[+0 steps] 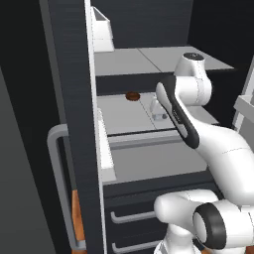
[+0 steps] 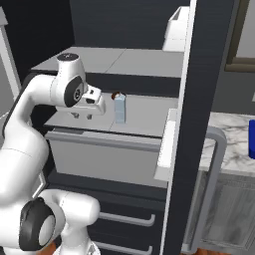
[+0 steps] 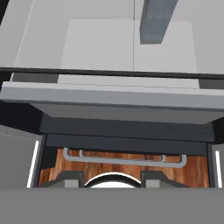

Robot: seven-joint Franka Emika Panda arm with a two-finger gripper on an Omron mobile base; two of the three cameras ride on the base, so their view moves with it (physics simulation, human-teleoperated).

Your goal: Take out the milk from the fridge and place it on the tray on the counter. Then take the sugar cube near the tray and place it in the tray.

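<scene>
The fridge stands open, with its door edge in the foreground. Upright on its middle shelf is the milk, a small pale carton, also at the top of the hand view. My gripper points down over the same shelf, a short way to the carton's left and apart from it. Its fingers stand open with nothing between them. Beside the forearm, the carton peeks out in the left base view. A blue corner of the tray lies on the marble counter. The sugar cube is out of view.
A round brown disc lies at the back of the shelf, behind the carton. White door bins and the grey bar handle hang on the open door. Drawers with handles sit below the shelves.
</scene>
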